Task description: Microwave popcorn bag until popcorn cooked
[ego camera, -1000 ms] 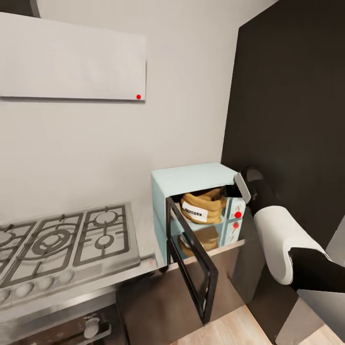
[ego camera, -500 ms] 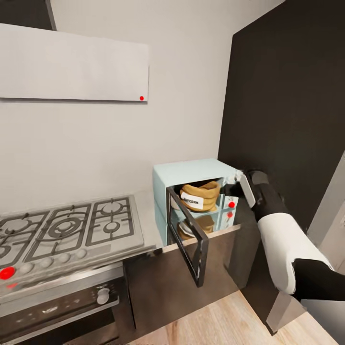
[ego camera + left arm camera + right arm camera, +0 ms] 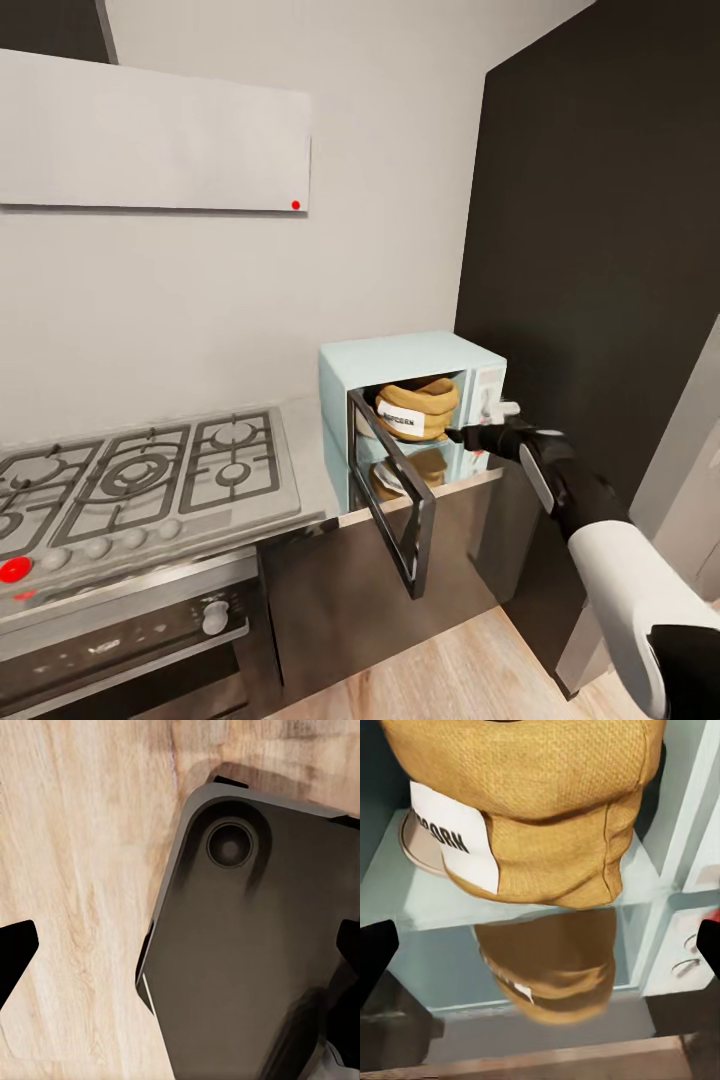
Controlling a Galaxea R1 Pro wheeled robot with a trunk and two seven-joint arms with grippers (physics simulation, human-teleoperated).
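Sitting inside the microwave (image 3: 400,365), popcorn bag (image 3: 416,408); right hand (image 3: 470,436) released, fingertips cropped.

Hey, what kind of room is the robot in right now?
A home kitchen, most likely: a gas hob is set into a steel countertop, an oven sits below it, and a mint-blue microwave stands open with a popcorn bag inside.

- The countertop (image 3: 318,470) is a grey steel worktop running along the wall over dark cabinet fronts.
- The microwave (image 3: 400,362) stands at its right end (door hanging open past the front edge).
- A gas hob (image 3: 130,485) lies on it to the left, just beside the microwave.
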